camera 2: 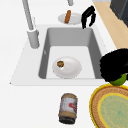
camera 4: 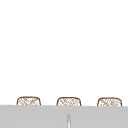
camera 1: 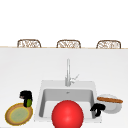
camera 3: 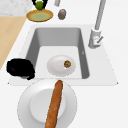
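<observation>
A small round green fruit, probably a lime, is held in the left hand, just above the far rim of a round woven plate with a yellow edge and green centre, which lies on the white counter to the left of the sink. The hand's black fingers curl down around the fruit from above, so only its lower half shows in the left side view. Judging by its look, the fruit is light, firm and smooth-skinned, apt to roll or slip, and best gripped around its widest part, as it is here.

Behind the plate a short glass jar with a red and white label stands upright. In the grey sink basin rests a white oval dish holding a small brown morsel. A tall metal tap stands behind the basin.

The right hand hangs at the basin's right edge, fingers curled on nothing, beside a white plate carrying a long brown baguette. A large red ball sits in the foreground of the front view.
</observation>
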Robot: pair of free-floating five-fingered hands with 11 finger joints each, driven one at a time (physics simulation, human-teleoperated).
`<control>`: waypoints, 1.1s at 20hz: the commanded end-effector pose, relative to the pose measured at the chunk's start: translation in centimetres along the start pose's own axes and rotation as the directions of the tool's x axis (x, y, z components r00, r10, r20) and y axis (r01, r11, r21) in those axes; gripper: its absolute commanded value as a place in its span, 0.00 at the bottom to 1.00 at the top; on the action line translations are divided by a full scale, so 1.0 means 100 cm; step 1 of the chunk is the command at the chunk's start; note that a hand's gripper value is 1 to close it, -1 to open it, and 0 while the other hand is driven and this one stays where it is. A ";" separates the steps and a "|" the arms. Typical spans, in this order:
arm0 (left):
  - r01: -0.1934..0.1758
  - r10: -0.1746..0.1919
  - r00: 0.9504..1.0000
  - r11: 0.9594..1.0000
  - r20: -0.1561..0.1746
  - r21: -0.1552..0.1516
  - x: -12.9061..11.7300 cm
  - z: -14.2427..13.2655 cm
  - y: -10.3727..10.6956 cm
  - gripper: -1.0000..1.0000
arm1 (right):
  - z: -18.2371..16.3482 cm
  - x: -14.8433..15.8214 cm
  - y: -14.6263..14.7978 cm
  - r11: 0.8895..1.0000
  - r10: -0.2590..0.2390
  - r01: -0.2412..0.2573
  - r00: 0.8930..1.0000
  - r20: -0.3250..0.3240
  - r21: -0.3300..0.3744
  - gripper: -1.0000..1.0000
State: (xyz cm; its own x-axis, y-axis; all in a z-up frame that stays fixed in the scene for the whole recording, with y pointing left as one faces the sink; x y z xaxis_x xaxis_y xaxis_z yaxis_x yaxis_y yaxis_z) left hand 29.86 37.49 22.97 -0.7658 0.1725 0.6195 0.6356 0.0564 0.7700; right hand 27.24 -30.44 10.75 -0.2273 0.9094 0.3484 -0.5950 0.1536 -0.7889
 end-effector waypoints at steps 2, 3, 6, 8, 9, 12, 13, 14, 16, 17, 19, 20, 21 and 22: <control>0.031 -0.031 0.999 0.999 -0.033 0.020 -0.011 -0.025 0.009 1.00 | 0.000 0.000 0.000 1.000 0.000 0.000 1.000 0.000 0.000 0.50; 0.031 -0.030 0.999 0.999 -0.033 0.019 -0.013 -0.029 0.010 1.00 | 0.000 0.000 0.000 1.000 0.000 0.000 1.000 0.000 0.000 0.50; 0.020 -0.020 0.999 1.000 -0.031 0.020 -0.022 -0.045 0.011 1.00 | 0.000 0.000 0.000 1.000 0.000 0.000 1.000 0.000 0.000 0.50; 0.018 -0.017 0.999 1.000 -0.030 0.019 -0.028 -0.056 0.012 1.00 | 0.000 0.000 0.000 1.000 0.000 0.000 1.000 0.000 0.000 0.50; 0.014 -0.013 1.000 1.000 -0.028 0.018 -0.030 -0.063 0.013 1.00 | 0.000 0.000 0.000 1.000 0.000 0.000 1.000 0.000 0.000 0.50; 0.013 -0.013 1.000 1.000 -0.029 0.017 -0.039 -0.081 0.015 1.00 | 0.000 0.000 0.000 1.000 0.000 0.000 1.000 0.000 0.000 0.50; 0.015 -0.014 0.999 1.000 -0.029 0.016 -0.042 -0.087 0.016 1.00 | 0.000 0.000 0.000 1.000 0.000 0.000 1.000 0.000 0.000 0.50; 0.020 -0.019 0.999 1.000 -0.028 0.015 -0.045 -0.093 0.017 1.00 | 0.000 0.000 0.000 1.000 0.000 0.000 1.000 0.000 0.000 0.50; 0.027 -0.027 0.999 1.000 -0.024 0.011 -0.052 -0.106 0.019 1.00 | 0.000 0.000 0.000 1.000 0.000 0.000 1.000 0.000 0.000 0.50; 0.027 -0.027 0.999 1.000 -0.024 0.010 -0.055 -0.113 0.020 1.00 | 0.000 0.000 0.000 1.000 0.000 0.000 1.000 0.000 0.000 0.50; 0.027 -0.027 0.999 1.000 -0.030 0.014 -0.063 -0.123 0.020 1.00 | 0.000 0.000 0.000 1.000 0.000 0.000 1.000 0.000 0.000 0.50; 0.021 -0.021 0.999 1.000 -0.032 0.017 -0.070 -0.129 0.016 1.00 | 0.000 0.000 0.000 1.000 0.000 0.000 1.000 0.000 0.000 0.50; 0.016 -0.015 0.999 1.000 -0.032 0.018 -0.076 -0.135 0.014 1.00 | 0.000 0.000 0.000 1.000 0.000 0.000 1.000 0.000 0.000 0.50; 0.014 -0.014 0.999 1.000 -0.033 0.019 -0.082 -0.140 0.011 1.00 | 0.000 0.000 0.000 1.000 0.000 0.000 1.000 0.000 0.000 0.50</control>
State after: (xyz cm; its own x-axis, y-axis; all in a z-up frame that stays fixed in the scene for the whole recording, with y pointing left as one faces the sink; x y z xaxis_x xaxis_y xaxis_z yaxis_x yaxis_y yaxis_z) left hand 34.79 24.21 21.97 -0.7718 0.1655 0.6140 0.6290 0.0563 0.7754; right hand 27.24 -30.44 10.75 -0.2273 0.9094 0.3484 -0.5950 0.1536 -0.7889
